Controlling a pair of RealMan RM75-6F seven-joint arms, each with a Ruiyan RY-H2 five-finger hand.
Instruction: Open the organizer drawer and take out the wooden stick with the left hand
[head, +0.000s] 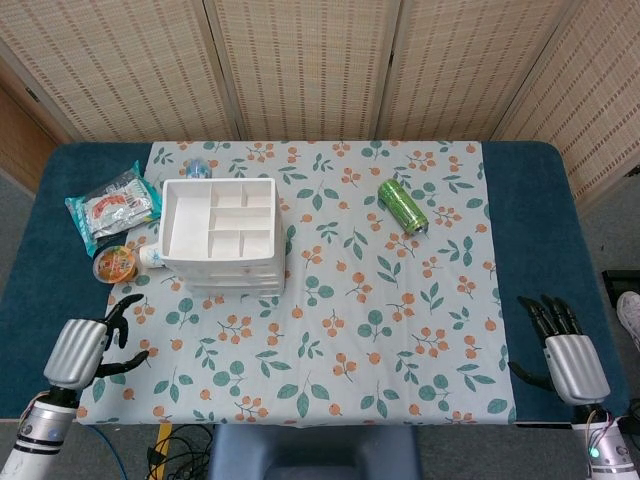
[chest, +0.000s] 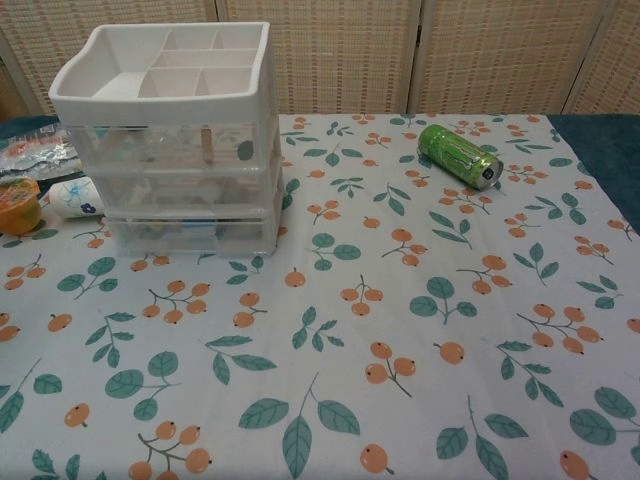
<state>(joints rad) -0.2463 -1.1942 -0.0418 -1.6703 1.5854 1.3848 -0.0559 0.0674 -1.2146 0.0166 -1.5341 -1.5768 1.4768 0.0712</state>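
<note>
A white organizer (head: 220, 233) with clear stacked drawers (chest: 190, 190) stands on the left part of the floral cloth, all drawers pushed in. Through the top drawer's front a pale wooden stick (chest: 206, 144) shows upright. My left hand (head: 88, 347) hovers at the cloth's front left corner, fingers apart, holding nothing, well short of the organizer. My right hand (head: 566, 356) hovers at the front right edge, fingers spread and empty. Neither hand appears in the chest view.
A green can (head: 402, 206) lies on its side right of the organizer. Left of the organizer sit a snack bag (head: 112, 205), an orange cup (head: 115, 264) and a small white bottle (chest: 72, 196). A wicker screen stands behind the table.
</note>
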